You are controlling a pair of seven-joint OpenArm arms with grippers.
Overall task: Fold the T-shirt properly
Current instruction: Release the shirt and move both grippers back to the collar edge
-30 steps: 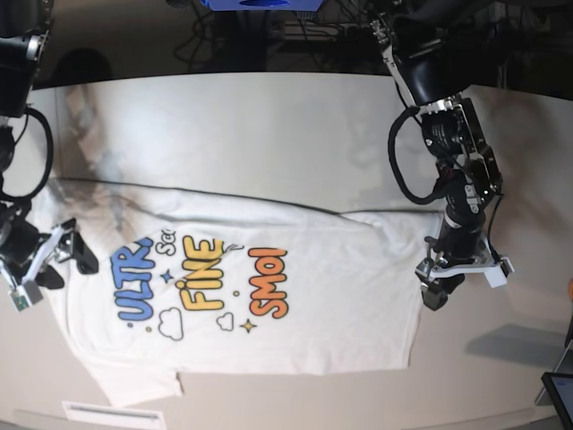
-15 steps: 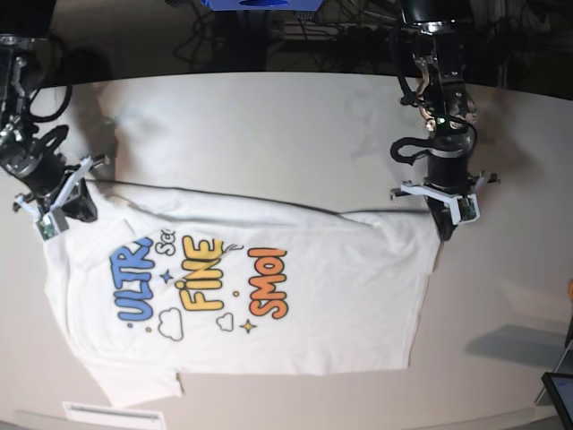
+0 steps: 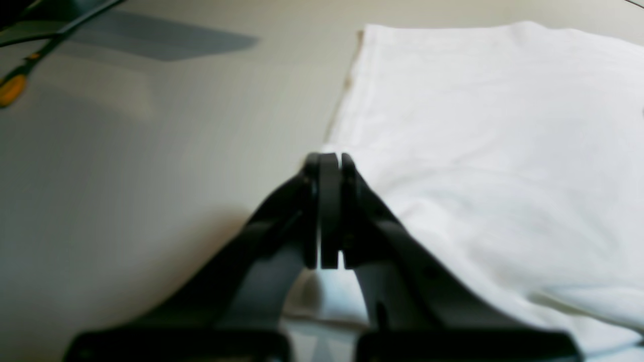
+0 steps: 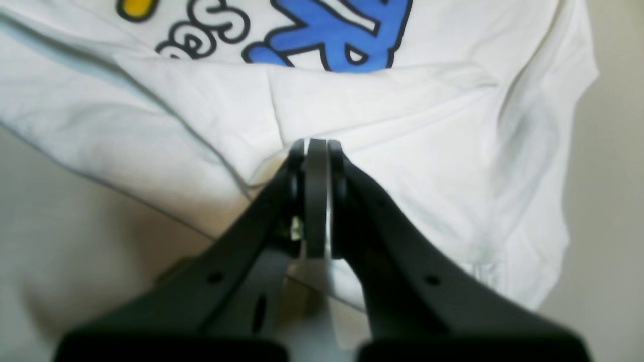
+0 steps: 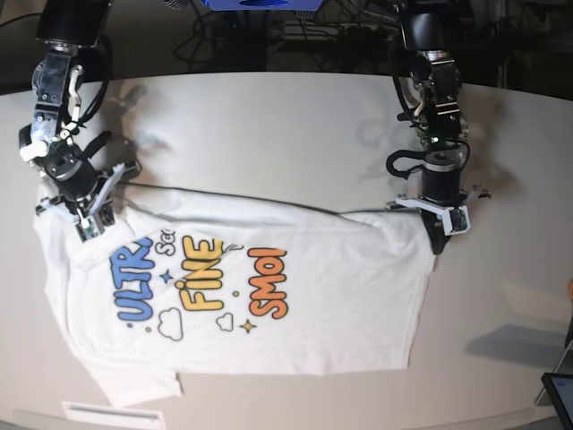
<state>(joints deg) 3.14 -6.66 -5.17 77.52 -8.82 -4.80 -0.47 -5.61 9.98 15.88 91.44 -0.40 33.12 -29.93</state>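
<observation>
Both arms have moved to the shirt's (image 5: 269,296) far edge; the left gripper (image 5: 436,240) and right gripper (image 5: 89,219) pinch its opposite corners, its length running between them.

T-shirt (image 5: 295,296) flat on table (image 5: 269,125), 2 arms at its far corners

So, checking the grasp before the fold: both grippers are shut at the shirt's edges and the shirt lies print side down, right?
Not quite. The T-shirt lies print side up; the base view shows the coloured lettering. The left gripper and right gripper are indeed shut at its edges.
</observation>
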